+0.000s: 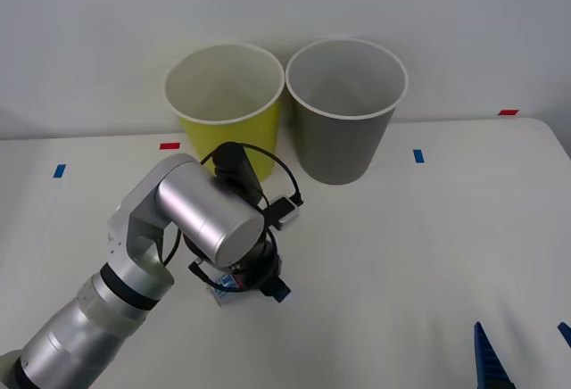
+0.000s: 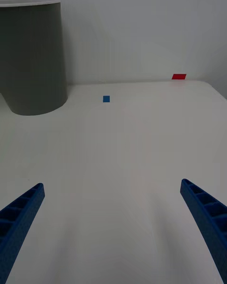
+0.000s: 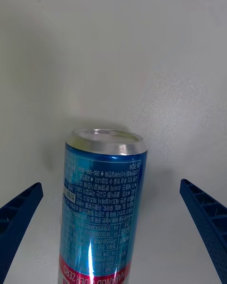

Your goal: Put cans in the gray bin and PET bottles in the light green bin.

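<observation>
A slim metallic-blue can (image 3: pixel 101 208) with a red band and a silver end lies on the white table between the spread fingers of my left gripper (image 3: pixel 113 191), with a gap to each finger. In the front view the left gripper (image 1: pixel 248 288) points down at the table's middle left, and the arm hides most of the can (image 1: pixel 230 282). The light green bin (image 1: pixel 227 126) and the gray bin (image 1: pixel 343 135) stand upright side by side at the back. My right gripper (image 1: pixel 526 349) waits open and empty at the front right. No PET bottles are in view.
Small red tape marks (image 1: pixel 169 145) and blue tape marks (image 1: pixel 418 155) dot the table. The gray bin (image 2: pixel 33 61) stands well ahead of the right gripper (image 2: pixel 113 217). The table's right edge (image 1: pixel 558 144) runs close to the right arm.
</observation>
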Controlling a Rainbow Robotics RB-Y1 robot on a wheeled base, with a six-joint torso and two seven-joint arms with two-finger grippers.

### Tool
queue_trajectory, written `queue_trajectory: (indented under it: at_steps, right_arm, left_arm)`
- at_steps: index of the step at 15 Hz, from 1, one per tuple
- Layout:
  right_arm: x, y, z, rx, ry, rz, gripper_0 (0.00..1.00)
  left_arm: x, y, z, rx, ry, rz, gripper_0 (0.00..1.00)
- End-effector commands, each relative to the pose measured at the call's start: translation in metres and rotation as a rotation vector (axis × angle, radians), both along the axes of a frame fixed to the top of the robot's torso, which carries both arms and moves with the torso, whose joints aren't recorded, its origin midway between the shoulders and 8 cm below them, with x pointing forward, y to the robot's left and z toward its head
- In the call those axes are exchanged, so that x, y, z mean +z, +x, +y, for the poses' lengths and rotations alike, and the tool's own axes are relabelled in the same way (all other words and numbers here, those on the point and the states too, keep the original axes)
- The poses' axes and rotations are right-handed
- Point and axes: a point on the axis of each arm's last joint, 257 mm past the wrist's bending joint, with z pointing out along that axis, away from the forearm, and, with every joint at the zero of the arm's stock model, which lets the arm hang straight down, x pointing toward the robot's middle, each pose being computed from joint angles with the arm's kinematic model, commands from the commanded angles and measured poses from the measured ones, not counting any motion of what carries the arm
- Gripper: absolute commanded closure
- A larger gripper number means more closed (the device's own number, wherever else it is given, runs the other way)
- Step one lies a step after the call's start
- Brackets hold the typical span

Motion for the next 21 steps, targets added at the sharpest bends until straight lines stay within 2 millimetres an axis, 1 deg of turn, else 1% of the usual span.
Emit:
queue_trajectory:
  at_steps: [1, 2, 4, 6, 10, 11, 12, 13, 14, 15, 16, 21]
  right_arm:
    - [0.0000, 0.0000, 0.0000, 0.000, 0.000, 0.000, 0.00]
    - [0.0000, 0.0000, 0.0000, 0.000, 0.000, 0.000, 0.00]
    - [0.0000, 0.0000, 0.0000, 0.000, 0.000, 0.000, 0.00]
    - [0.0000, 0.0000, 0.0000, 0.000, 0.000, 0.000, 0.00]
    - [0.0000, 0.0000, 0.0000, 0.000, 0.000, 0.000, 0.00]
    - [0.0000, 0.0000, 0.0000, 0.000, 0.000, 0.000, 0.00]
    - [0.0000, 0.0000, 0.0000, 0.000, 0.000, 0.000, 0.00]
    - [0.0000, 0.0000, 0.0000, 0.000, 0.000, 0.000, 0.00]
    - [0.0000, 0.0000, 0.0000, 0.000, 0.000, 0.000, 0.00]
    - [0.0000, 0.0000, 0.0000, 0.000, 0.000, 0.000, 0.00]
    - [0.0000, 0.0000, 0.0000, 0.000, 0.000, 0.000, 0.00]
    - [0.0000, 0.0000, 0.0000, 0.000, 0.000, 0.000, 0.00]
  left_arm:
    - [-0.0031, 0.0044, 0.0062, 0.009, 0.020, 0.001, 0.00]
    - [-0.0027, 0.0079, 0.0072, 0.007, 0.027, 0.000, 0.00]
    - [-0.0055, 0.0087, 0.0078, 0.004, 0.037, 0.006, 0.00]
    - [-0.0077, 0.0106, 0.0045, 0.000, 0.034, 0.004, 0.00]
    - [-0.0095, 0.0062, 0.0028, -0.009, 0.029, 0.019, 0.00]
    - [-0.0090, 0.0062, 0.0020, -0.011, 0.026, 0.020, 0.11]
    - [-0.0098, 0.0054, 0.0025, -0.011, 0.025, 0.023, 0.24]
    - [-0.0100, 0.0051, 0.0027, -0.013, 0.025, 0.025, 0.50]
    - [-0.0102, 0.0047, 0.0035, -0.014, 0.027, 0.027, 0.69]
    - [-0.0102, 0.0045, 0.0027, -0.017, 0.024, 0.027, 0.94]
    - [-0.0103, 0.0039, 0.0026, -0.019, 0.024, 0.029, 1.00]
    - [-0.0102, 0.0036, 0.0021, -0.030, 0.025, 0.027, 1.00]
